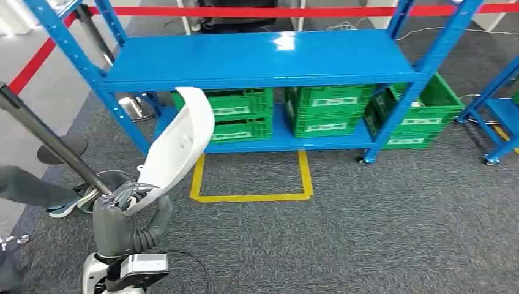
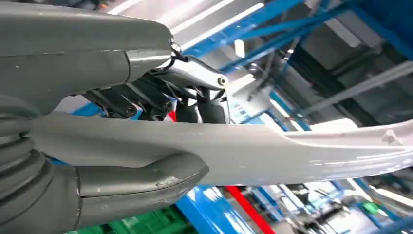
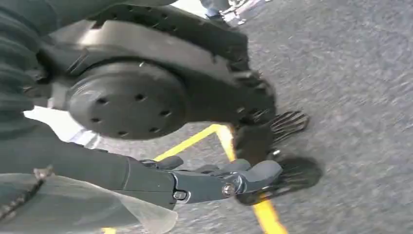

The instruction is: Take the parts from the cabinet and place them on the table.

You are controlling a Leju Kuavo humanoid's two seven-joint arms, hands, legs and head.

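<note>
Before blue shelf, left hand (image 1: 125,197) grips white curved part (image 1: 177,144); right hand (image 3: 219,181) holds nothing, fingers apart.

- The part (image 1: 182,142) is plain glossy white, pale grey-white in the left wrist view (image 2: 272,153).
- The left hand (image 1: 125,197) is grey with darker fingers; its thumb (image 2: 146,183) is matte grey.
- The right hand (image 3: 219,180) is dark grey with a silvery pin.
- The rack (image 1: 257,60) is bright blue.
- The crates (image 1: 242,113) are green with pale labels.
- The carpet (image 1: 367,233) is speckled dark grey.
- The floor tape (image 1: 251,197) is yellow, forming a square outline.
- The barrier tape (image 1: 257,11) is red.
</note>
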